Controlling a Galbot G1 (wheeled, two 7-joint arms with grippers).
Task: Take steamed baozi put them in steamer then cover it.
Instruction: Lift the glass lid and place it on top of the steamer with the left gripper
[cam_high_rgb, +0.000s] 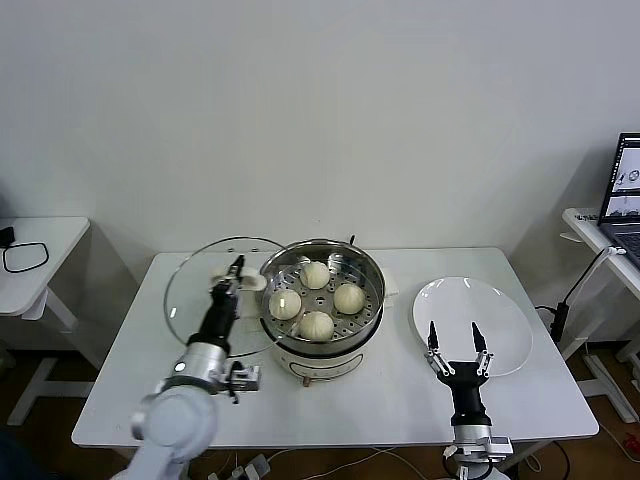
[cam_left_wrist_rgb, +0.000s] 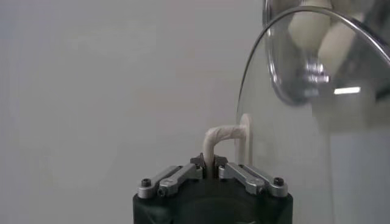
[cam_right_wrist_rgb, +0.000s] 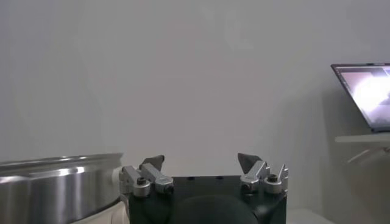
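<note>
The steel steamer (cam_high_rgb: 368, 268) stands mid-table on its cream base, with four cream-white baozi (cam_high_rgb: 315, 274) on its perforated tray. My left gripper (cam_high_rgb: 236, 268) is shut on the white handle (cam_left_wrist_rgb: 220, 137) of the clear glass cover (cam_high_rgb: 192, 300). It holds the cover tilted on edge, just left of the steamer and overlapping its left rim. In the left wrist view the cover (cam_left_wrist_rgb: 292, 140) stands beside the handle, with the baozi (cam_left_wrist_rgb: 308, 27) visible through the glass. My right gripper (cam_high_rgb: 456, 347) is open and empty, pointing forward, about level, over the near edge of the white plate.
An empty white plate (cam_high_rgb: 500, 310) lies right of the steamer. The steamer's wall (cam_right_wrist_rgb: 55, 189) shows in the right wrist view. A laptop (cam_high_rgb: 624, 190) sits on a side table at right. A small table with a black cable (cam_high_rgb: 25, 256) stands at left.
</note>
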